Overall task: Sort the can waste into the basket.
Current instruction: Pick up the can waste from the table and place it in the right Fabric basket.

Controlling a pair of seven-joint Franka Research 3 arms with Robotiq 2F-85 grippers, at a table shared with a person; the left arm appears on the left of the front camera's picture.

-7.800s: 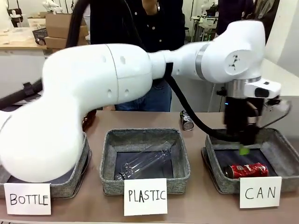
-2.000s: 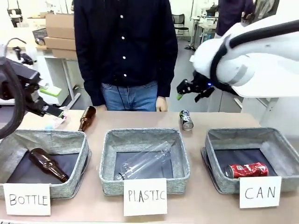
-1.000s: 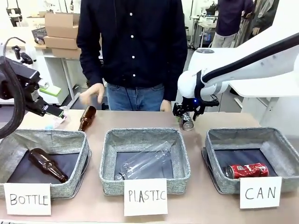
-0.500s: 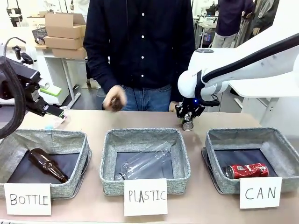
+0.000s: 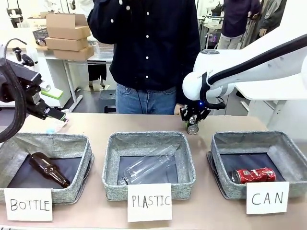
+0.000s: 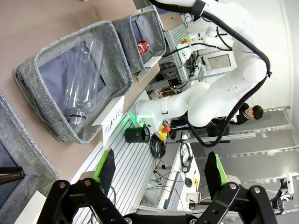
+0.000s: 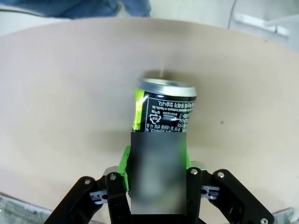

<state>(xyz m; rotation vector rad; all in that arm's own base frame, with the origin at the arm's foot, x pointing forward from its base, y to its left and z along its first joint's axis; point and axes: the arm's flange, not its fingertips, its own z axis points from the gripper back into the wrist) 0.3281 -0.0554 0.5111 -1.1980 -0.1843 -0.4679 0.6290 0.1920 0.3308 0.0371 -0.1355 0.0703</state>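
Note:
A black can [image 5: 193, 128] with green marks lies on its side on the table at the far side, behind the gap between the middle and right baskets. My right gripper [image 5: 192, 120] reaches down over it. In the right wrist view its green pads [image 7: 124, 161] press both sides of the black can [image 7: 164, 111], so the right gripper [image 7: 155, 159] is shut on it. A red can [image 5: 253, 175] lies in the grey basket [image 5: 225, 140] carded "CAN". My left gripper [image 5: 52, 114] hangs open at the far left, over the left basket; in its own view the left gripper [image 6: 161, 173] holds nothing.
The "BOTTLE" basket [image 5: 53, 139] holds a brown bottle [image 5: 45, 168]. The "PLASTIC" basket [image 5: 148, 136] holds a clear bottle [image 5: 148, 166]. A person in a dark shirt [image 5: 144, 48] stands at the far edge. Bare table lies between the baskets' back rims and that edge.
The person has picked the brown bottle off the far left of the table and lifted it out of view. My right gripper has settled slightly lower on the black can. The left arm is still.

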